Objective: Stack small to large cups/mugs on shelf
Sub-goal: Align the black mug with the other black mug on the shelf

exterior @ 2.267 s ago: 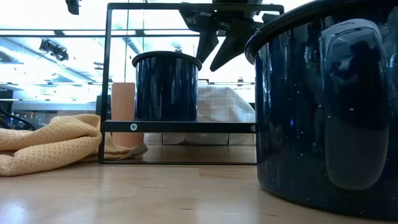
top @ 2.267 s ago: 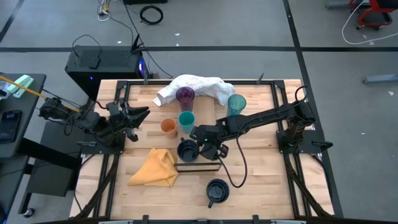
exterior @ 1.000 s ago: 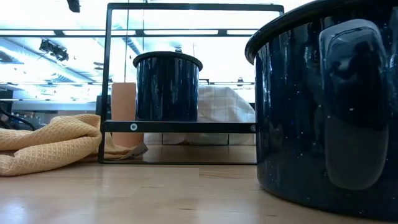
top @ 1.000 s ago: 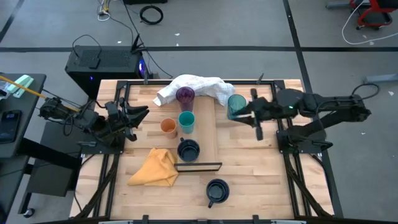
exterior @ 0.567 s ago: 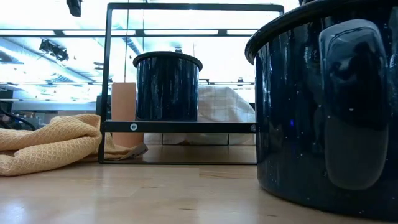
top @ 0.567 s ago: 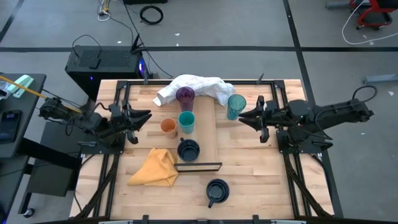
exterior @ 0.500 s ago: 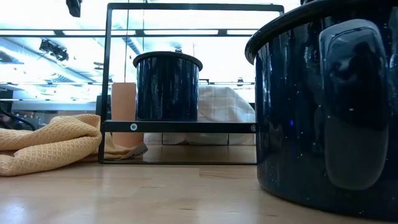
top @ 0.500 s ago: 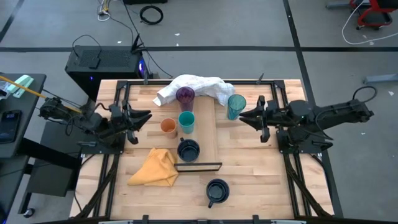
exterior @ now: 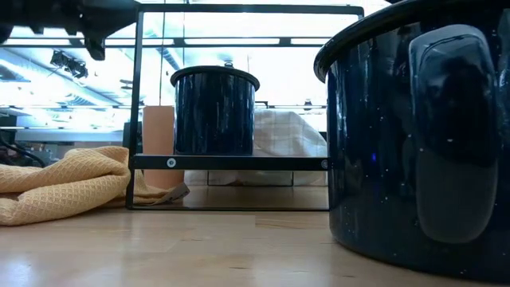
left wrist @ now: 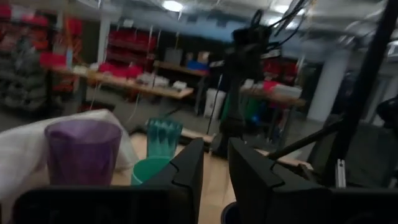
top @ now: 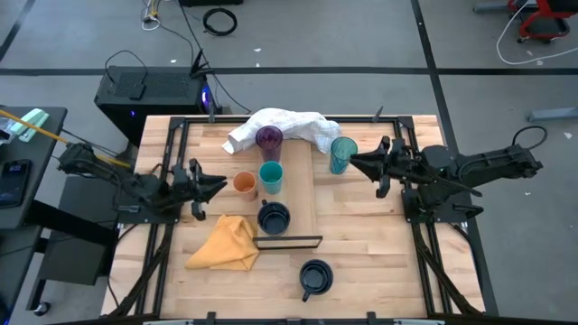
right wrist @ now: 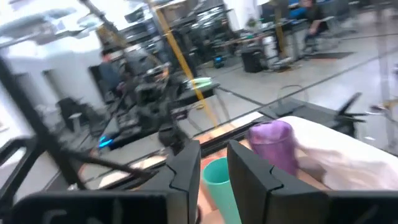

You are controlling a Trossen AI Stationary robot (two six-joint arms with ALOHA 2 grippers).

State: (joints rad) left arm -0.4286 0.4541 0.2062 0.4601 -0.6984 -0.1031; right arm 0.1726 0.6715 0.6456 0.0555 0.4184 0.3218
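Three cups are on the shelf (top: 302, 194): one navy mug (top: 274, 217) stands on it by the dark rim, in a row with the teal cup and purple tumbler, while the orange cup (top: 244, 184), teal tumbler (top: 341, 152) and other mug (top: 314, 276) stand around it. Nothing is stacked, but the job looks done or nearly so. The left gripper (top: 215, 184) near the orange cup and the right gripper (top: 359, 161) by the teal tumbler both hold nothing, fingers a little apart.
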